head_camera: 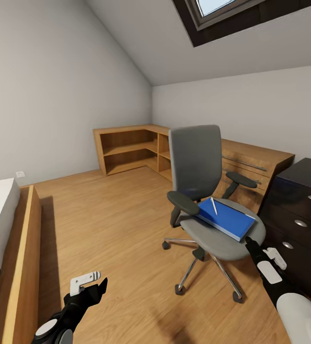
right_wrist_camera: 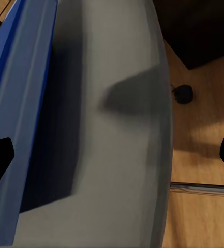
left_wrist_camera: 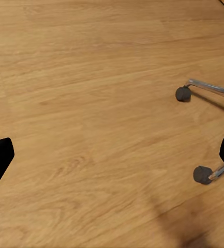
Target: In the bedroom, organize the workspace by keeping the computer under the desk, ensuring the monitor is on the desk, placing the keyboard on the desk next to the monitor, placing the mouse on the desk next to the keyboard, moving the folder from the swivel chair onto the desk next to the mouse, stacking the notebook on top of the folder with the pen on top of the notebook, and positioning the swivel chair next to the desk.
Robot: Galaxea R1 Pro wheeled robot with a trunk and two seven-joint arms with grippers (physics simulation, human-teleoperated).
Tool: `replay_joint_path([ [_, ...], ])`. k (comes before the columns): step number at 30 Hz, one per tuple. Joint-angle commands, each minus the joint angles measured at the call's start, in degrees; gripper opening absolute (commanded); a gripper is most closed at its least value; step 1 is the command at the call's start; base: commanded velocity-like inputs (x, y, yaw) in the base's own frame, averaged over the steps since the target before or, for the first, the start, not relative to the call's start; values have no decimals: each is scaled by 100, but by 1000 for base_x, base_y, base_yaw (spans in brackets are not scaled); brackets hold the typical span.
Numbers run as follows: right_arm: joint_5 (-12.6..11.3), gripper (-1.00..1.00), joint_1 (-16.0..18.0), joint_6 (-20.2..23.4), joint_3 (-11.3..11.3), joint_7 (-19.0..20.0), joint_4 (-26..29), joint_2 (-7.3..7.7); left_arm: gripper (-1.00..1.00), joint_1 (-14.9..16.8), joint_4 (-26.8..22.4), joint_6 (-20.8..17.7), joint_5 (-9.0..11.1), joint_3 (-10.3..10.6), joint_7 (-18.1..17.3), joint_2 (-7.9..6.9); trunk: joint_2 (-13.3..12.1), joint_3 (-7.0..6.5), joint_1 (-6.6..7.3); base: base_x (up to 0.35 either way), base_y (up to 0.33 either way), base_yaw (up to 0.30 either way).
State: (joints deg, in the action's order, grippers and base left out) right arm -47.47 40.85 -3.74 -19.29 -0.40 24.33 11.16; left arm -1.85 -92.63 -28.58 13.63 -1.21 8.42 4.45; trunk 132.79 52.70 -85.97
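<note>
Folder (head_camera: 226, 218), flat blue rectangle, on padded grey swivel chair (head_camera: 201, 191)

Matt grey padding on the swivel chair (head_camera: 201, 191), black matt armrests, glossy chrome star base on dark castors; smooth bright blue cover on the folder (head_camera: 227, 218); satin light wood grain across the floor (head_camera: 117, 229) and low cabinet (head_camera: 131, 148); black drawer fronts on the dark chest of drawers, round silver knobs.
</note>
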Motion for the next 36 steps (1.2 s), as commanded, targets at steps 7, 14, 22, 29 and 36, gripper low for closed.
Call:
replay_joint_path([
  [7,-61,100,2,-14,6,-4,1,0,100,0,-9,-22,62,3,37,4,2,4,1,0,-28,0],
  [14,-61,100,2,-13,4,-4,-2,8,100,0,-9,-21,61,6,37,3,2,4,1,0,-33,0],
  [22,-61,100,2,-13,1,-5,-7,16,100,0,-9,-17,61,-1,37,3,2,4,1,0,-2,0],
  [29,-61,100,2,4,-155,-12,-15,46,100,0,-9,-10,61,6,37,3,2,4,1,0,-20,0],
  [36,-97,100,2,82,-284,-8,-165,130,100,0,-9,-15,61,-3,37,3,2,4,1,0,-22,0],
])
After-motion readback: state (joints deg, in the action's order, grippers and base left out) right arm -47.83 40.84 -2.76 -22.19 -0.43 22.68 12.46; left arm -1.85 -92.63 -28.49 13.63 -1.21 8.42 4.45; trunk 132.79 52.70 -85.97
